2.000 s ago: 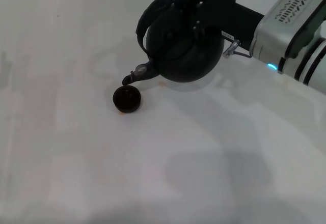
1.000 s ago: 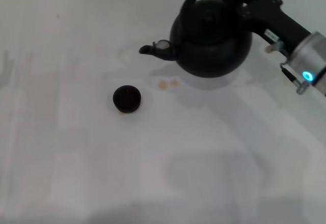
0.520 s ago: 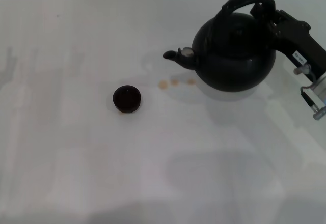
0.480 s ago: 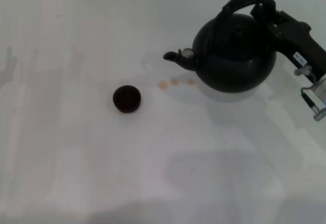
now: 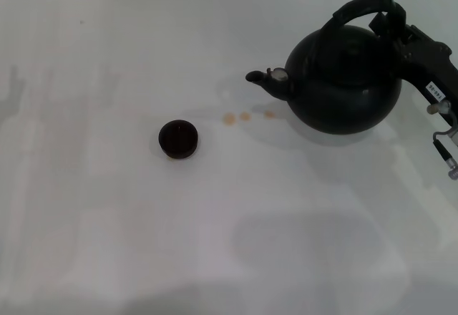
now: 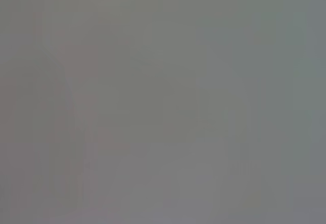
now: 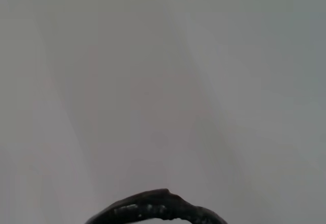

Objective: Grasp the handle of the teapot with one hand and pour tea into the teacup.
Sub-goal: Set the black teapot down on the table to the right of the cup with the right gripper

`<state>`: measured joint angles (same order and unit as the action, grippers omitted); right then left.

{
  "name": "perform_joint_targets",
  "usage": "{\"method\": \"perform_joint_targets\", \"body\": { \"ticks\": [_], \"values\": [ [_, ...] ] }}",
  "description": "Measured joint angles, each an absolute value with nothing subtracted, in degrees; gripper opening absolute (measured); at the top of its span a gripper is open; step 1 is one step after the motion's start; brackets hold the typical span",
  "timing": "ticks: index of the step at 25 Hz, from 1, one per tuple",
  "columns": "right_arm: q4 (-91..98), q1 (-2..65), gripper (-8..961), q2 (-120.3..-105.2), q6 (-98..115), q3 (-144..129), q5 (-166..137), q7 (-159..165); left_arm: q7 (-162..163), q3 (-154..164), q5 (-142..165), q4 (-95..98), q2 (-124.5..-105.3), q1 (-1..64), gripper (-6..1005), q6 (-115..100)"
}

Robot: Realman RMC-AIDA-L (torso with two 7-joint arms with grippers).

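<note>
Right hand (image 5: 411, 32) stays clamped on the handle (image 5: 361, 6); teapot (image 5: 343, 79) is upright again and has pulled back to the right, well clear of the teacup (image 5: 178, 139), spout facing left. 3 small tea drops (image 5: 247, 116) sit on the table (image 5: 143, 243) between them. Pour looks finished; next is set-down, I'd guess. Left arm not in view.

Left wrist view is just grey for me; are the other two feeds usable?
Left wrist view: featureless grey. Head view: clear, soft shadows, teapot, teacup and right hand on the handle readable. Right wrist view: pale blur, one dark arc at the edge.
</note>
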<state>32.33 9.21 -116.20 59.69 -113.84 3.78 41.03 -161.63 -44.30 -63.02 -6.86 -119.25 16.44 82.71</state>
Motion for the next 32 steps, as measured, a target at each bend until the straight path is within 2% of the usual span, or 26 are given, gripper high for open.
{"method": "perform_joint_targets", "body": {
  "ticks": [32],
  "values": [
    [26.6, 12.6, 185, -116.10, 55.3, -113.3, 5.1, 41.0, -161.6, -44.2, -63.0, -7.7, -119.36, 16.5, 878, 82.6]
  ]
}}
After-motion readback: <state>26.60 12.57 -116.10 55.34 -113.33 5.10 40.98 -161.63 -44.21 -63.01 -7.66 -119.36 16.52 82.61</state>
